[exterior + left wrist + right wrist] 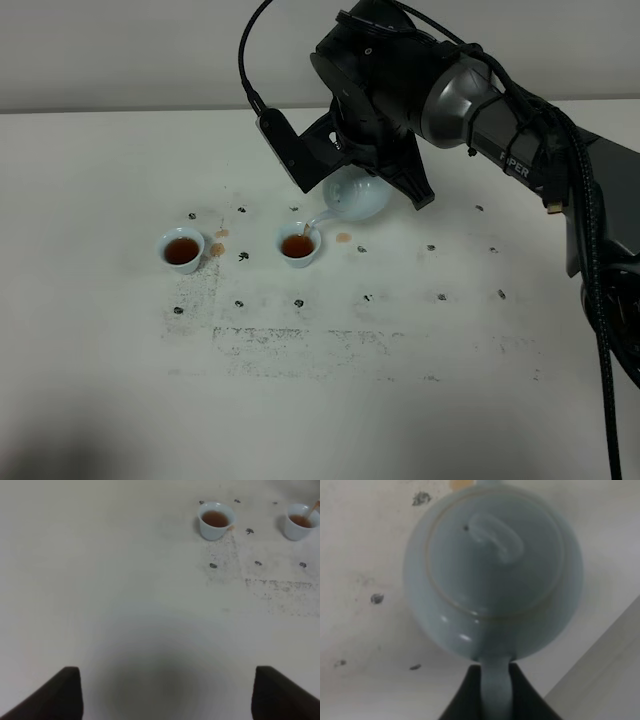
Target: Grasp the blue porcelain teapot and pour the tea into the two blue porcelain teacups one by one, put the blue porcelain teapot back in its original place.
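The pale blue teapot (pixel 360 196) is held tilted in the air, its spout down over the right teacup (pixel 299 245), with a thin stream of tea running into it. My right gripper (pixel 368 172) is shut on the teapot's loop handle; the right wrist view shows the lid and knob (pixel 497 535) and the handle (pixel 495 685) between the dark fingers (pixel 465 695). The left teacup (pixel 182 249) holds brown tea. Both cups show in the left wrist view, the left cup (pixel 216 520) and the right cup (pixel 300 521). My left gripper (pixel 167 692) is open and empty, high over bare table.
The white table (pixel 400 400) carries dark ink marks and a smudged patch (pixel 300 345) in front of the cups. Small tea spills lie by the left cup (pixel 218 248) and to the right of the right cup (pixel 343 238). The right arm with its cables (pixel 560 180) reaches in from the right.
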You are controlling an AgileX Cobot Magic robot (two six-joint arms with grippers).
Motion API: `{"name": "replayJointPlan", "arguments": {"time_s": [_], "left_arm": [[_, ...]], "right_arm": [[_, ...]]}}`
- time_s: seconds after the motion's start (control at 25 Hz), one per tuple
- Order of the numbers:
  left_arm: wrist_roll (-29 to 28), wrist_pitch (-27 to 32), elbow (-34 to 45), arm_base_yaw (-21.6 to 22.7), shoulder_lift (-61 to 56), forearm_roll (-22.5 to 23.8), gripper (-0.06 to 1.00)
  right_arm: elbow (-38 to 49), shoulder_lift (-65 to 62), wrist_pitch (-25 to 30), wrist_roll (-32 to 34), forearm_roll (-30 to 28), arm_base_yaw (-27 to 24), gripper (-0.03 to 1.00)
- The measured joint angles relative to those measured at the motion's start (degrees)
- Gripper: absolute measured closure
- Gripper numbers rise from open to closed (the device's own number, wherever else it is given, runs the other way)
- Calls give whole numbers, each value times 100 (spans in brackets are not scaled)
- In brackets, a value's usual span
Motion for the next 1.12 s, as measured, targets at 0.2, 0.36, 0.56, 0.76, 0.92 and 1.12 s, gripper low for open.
{"name": "replayJointPlan", "arguments": {"time_s": [0.2, 0.36, 0.56, 0.76, 0.92, 1.12], "left_arm": [[0, 0, 0, 0, 0, 0, 28], [0, 0, 0, 0, 0, 0, 28], [0, 0, 0, 0, 0, 0, 28], [0, 0, 0, 0, 0, 0, 28], [0, 0, 0, 0, 0, 0, 28], [0, 0, 0, 0, 0, 0, 28]], "right_arm": [[0, 0, 0, 0, 0, 0, 93], [0, 0, 18, 0, 0, 0, 93], [0, 0, 18, 0, 0, 0, 93], [0, 0, 18, 50, 115, 0, 93], [0, 0, -11, 185, 269, -7, 93], [-73, 0, -42, 234, 717, -150, 93]]}}
